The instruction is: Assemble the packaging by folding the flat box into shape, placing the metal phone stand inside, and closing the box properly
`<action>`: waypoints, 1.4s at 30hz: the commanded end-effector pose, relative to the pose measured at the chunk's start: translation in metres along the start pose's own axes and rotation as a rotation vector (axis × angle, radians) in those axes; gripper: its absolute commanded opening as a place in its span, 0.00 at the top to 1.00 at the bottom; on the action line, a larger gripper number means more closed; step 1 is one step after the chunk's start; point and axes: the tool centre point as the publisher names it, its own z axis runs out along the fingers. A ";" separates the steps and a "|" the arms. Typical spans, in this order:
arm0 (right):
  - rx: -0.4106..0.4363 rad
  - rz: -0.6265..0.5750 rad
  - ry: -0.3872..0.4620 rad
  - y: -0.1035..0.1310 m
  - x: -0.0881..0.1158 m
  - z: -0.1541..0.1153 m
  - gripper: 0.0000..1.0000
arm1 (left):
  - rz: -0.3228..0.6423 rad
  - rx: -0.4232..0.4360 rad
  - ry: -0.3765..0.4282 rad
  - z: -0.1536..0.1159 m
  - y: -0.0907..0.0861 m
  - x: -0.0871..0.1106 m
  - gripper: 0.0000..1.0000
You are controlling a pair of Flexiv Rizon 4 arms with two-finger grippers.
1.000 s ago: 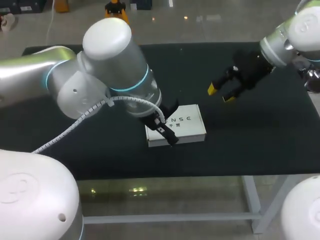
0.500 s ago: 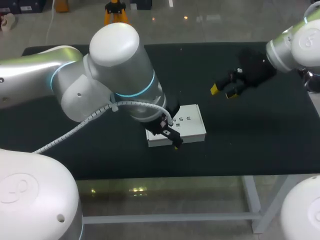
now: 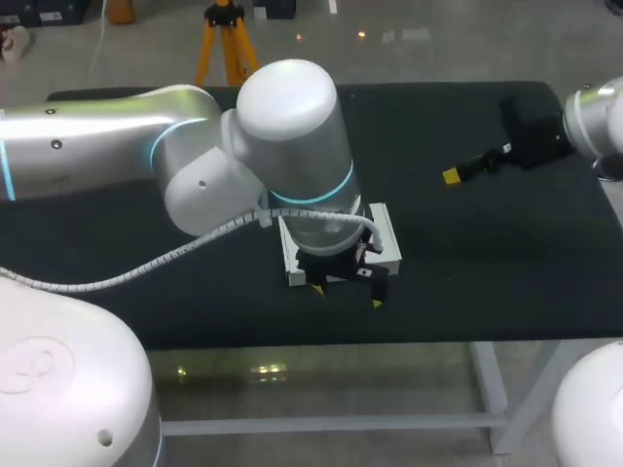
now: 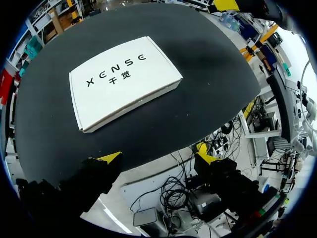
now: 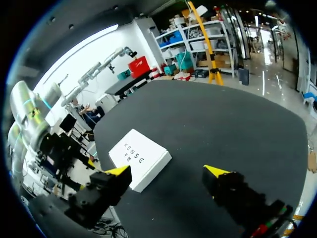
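Note:
A closed white box [image 3: 387, 238] with dark print on its lid lies flat near the middle of the black table [image 3: 467, 263]. My left arm's wrist hangs over it and hides most of it in the head view. My left gripper [image 3: 348, 295] stands open just past the box's front side, by the table's front edge. In the left wrist view the box [image 4: 121, 79] lies ahead of the left gripper [image 4: 157, 158], apart from it. My right gripper [image 3: 453, 175] is far to the right at the back. The right wrist view shows this gripper [image 5: 167, 171] open and empty, the box [image 5: 140, 157] well beyond it. No phone stand shows.
The table's front edge [image 4: 163, 148] runs close by my left fingers. Bare black surface lies between the box and my right gripper. My left arm [image 5: 34, 129] rises left of the box in the right wrist view.
My left arm has swung right and forward, carrying its gripper from the box's left front corner to the front edge. My right gripper has drawn back to the right.

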 end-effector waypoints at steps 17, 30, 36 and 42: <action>0.016 -0.076 -0.040 -0.004 -0.005 0.005 0.00 | -0.264 -0.010 -0.152 0.059 -0.004 -0.001 0.00; -0.102 -0.270 -0.065 0.003 -0.025 -0.003 0.00 | -0.326 -0.015 -0.133 0.058 -0.025 -0.020 0.00; -0.136 -0.339 -0.062 0.010 -0.032 -0.005 0.00 | -0.351 -0.032 -0.111 0.063 -0.034 -0.032 0.00; -0.166 -0.363 -0.052 0.010 -0.037 -0.006 0.00 | -0.366 -0.050 -0.119 0.067 -0.044 -0.039 0.00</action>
